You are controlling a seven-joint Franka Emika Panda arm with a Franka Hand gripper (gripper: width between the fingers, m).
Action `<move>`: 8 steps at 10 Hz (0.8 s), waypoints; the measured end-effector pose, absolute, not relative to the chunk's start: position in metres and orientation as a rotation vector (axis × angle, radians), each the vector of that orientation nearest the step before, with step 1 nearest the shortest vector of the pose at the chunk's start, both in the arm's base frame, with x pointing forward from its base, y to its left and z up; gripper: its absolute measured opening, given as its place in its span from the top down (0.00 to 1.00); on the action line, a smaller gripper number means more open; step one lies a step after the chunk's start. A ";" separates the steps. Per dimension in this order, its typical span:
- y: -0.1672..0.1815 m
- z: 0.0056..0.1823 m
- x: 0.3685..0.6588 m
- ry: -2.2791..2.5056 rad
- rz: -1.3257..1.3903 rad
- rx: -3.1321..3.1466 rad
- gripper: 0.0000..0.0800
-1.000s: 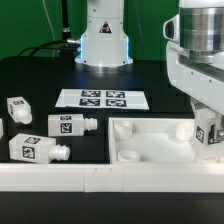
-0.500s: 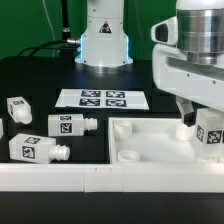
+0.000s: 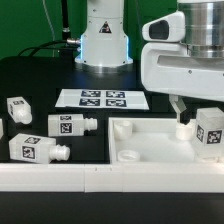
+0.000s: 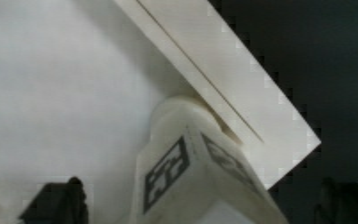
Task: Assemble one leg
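Standing upright on the white panel at its near right corner in the exterior view: the leg, tag outward. Spread open and empty just above it, between the fingers' line: gripper. Lying loose well apart from the fingers: three spare legs.

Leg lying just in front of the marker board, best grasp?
Grip the leg across its blocky tagged body, coming from above. It lies flat with its round peg pointing to the exterior view's right. Its long flat sides are clear of the other legs, so the claw would probably fit.

leg cut by exterior view's right edge, fingers dark, blurred, cropped
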State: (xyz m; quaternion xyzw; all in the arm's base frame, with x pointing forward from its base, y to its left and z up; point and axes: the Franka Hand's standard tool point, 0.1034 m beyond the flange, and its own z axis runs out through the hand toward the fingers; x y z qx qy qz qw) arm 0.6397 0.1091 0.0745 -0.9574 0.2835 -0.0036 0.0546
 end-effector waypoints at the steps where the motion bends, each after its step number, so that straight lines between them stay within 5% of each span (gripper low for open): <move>1: 0.111 0.073 0.638 0.590 -0.028 -3.003 0.19; 3: 0.112 0.070 0.640 -0.010 -0.054 -3.108 0.19; 4: 0.112 0.070 0.639 0.123 -0.050 -3.100 0.19; 6: 0.111 0.070 0.639 0.167 -0.049 -3.099 0.53; 7: 0.111 0.070 0.639 0.285 -0.046 -3.089 0.53; 8: 0.111 0.070 0.639 0.417 -0.044 -3.072 0.65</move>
